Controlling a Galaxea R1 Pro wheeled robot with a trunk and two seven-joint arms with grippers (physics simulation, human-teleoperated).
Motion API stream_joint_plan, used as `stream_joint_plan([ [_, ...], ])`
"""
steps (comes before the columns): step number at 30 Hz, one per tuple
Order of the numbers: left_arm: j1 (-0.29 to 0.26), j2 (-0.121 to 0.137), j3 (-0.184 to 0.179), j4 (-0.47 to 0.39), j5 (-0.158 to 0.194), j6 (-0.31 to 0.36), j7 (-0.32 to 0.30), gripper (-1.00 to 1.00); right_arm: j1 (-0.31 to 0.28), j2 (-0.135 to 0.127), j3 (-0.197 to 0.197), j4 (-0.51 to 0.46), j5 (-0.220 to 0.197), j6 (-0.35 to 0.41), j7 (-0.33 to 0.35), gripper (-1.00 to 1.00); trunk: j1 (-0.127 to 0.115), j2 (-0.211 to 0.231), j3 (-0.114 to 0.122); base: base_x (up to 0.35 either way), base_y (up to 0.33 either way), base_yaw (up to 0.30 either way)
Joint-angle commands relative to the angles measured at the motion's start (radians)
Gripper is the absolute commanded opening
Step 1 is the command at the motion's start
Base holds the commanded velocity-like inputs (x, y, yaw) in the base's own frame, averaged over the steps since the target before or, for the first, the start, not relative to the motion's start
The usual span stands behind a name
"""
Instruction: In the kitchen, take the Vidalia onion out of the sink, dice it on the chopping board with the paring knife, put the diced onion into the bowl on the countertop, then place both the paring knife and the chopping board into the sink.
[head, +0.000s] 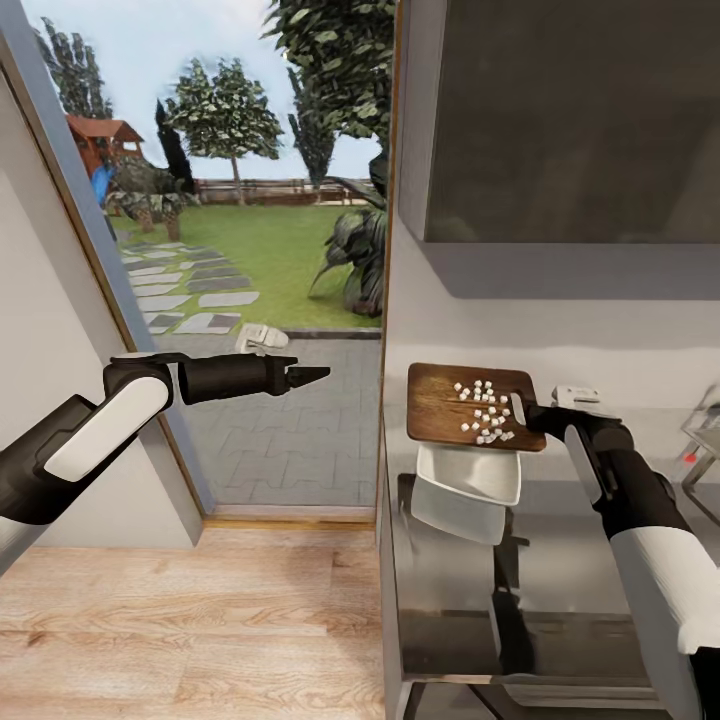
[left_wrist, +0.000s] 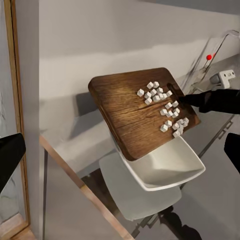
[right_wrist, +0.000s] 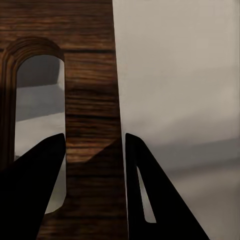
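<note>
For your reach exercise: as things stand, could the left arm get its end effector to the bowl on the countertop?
Probably not yet: the left end effector hangs off the countertop, and the chopping board overhangs the bowl.

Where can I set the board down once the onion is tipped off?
Free: glossy dark grey countertop between the white squarish bowl and the right arm, nearer the robot. Crowded: the dark brown wooden chopping board, in the right tool, overhangs the bowl.

head and left wrist share chopping board (head: 470, 405).
</note>
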Motion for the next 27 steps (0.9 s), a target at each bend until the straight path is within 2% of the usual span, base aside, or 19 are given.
stream_joint_plan([
  [1,-0.001,0.001,-0.001,0.0,-0.001,0.002,-0.003,1.0,-0.001,0.0,-0.001,0.002,-0.01,-0.004,-0.003,-1.0,0.0,-0.001,-0.002,0.0,0.0,0.0],
  [5,-0.001,0.001,-0.001,0.0,-0.001,0.002,-0.003,1.0,0.0,0.0,-0.001,0.017,-0.01,-0.041,-0.003,-1.0,0.0,-0.001,-0.002,0.0,0.0,0.0],
  [14,-0.001,0.001,-0.001,0.0,-0.001,0.002,-0.003,1.0,0.0,0.0,-0.001,0.034,-0.01,-0.059,-0.003,-1.0,0.0,-0.001,-0.002,0.0,0.0,0.0],
  [20,-0.001,0.001,-0.001,0.0,-0.001,0.001,-0.003,1.0,0.0,0.0,-0.001,0.056,-0.01,-0.118,-0.003,-1.0,0.0,-0.001,-0.002,0.0,0.0,0.0],
  [27,-0.001,0.001,-0.001,0.0,-0.001,0.001,-0.003,1.0,0.001,0.0,-0.001,0.063,-0.01,-0.127,-0.003,-1.0,0.0,-0.001,-0.002,0.0,0.0,0.0],
])
